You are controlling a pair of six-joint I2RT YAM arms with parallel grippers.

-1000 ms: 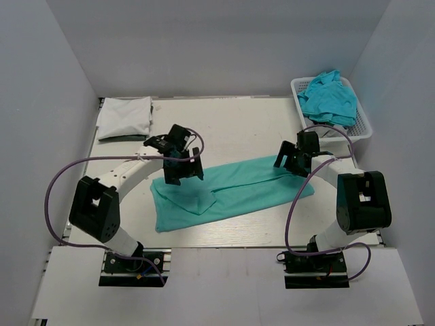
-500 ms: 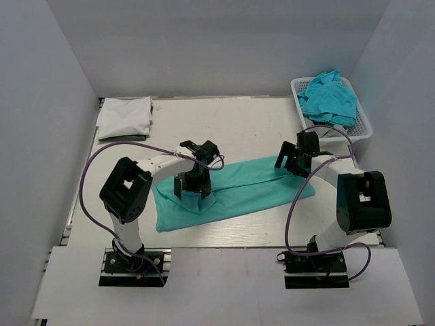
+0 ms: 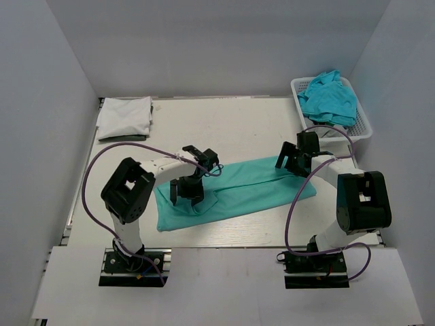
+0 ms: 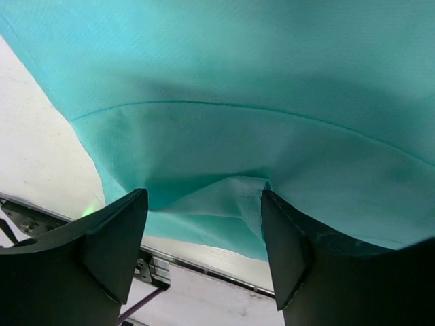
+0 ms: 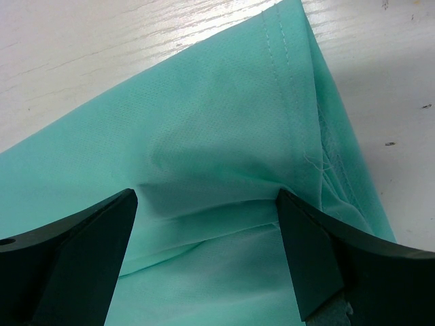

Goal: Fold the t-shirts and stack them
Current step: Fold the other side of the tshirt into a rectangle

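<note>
Fold step in hand, I judged: teal t-shirt point(image 3: 238, 190) lay as long band across desk point(image 3: 238, 122) middle, toward near edge. On its left end sat left pincer point(image 3: 186, 193), jaws apart astride cloth ridge, nothing gripped. Over right end gaped right pincer point(image 3: 291, 161), empty. Next move would call for left one moving, still open, toward cloth's left near corner, right one staying put.
</note>
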